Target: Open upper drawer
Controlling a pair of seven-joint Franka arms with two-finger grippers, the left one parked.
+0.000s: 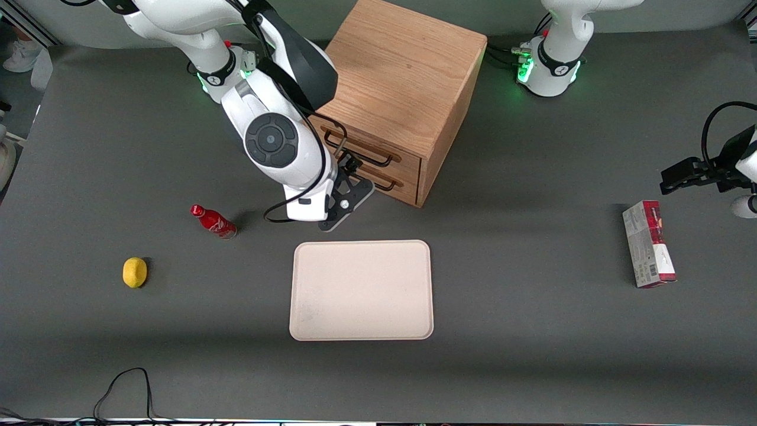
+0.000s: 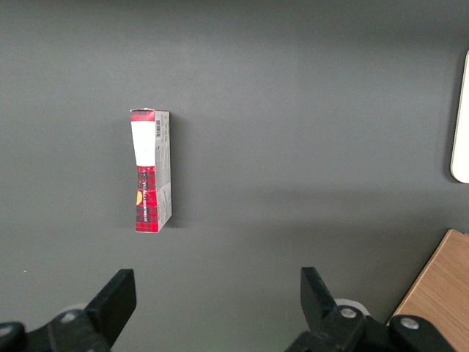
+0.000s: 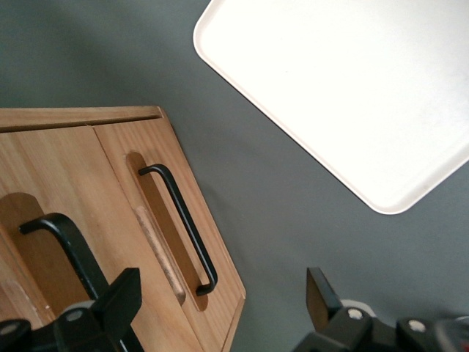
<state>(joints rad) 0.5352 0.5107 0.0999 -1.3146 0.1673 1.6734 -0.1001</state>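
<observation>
The oak cabinet (image 1: 402, 77) stands at the back of the table with both drawers shut. The upper drawer (image 1: 408, 158) has a thin black wire handle (image 1: 366, 151). The bottom drawer (image 1: 408, 184) lies just under it. My right gripper (image 1: 350, 165) is open and empty, close in front of the drawer fronts at the end nearer the working arm's side. In the right wrist view the gripper (image 3: 220, 301) straddles the end of the bottom drawer's handle (image 3: 182, 224), touching nothing. The upper drawer's handle (image 3: 62, 242) lies beside one black finger (image 3: 121, 301).
A cream tray (image 1: 361, 290) lies nearer the front camera than the cabinet and also shows in the right wrist view (image 3: 344, 95). A red bottle (image 1: 214, 220) and a lemon (image 1: 135, 272) lie toward the working arm's end. A red-and-grey box (image 1: 647, 242) lies toward the parked arm's end.
</observation>
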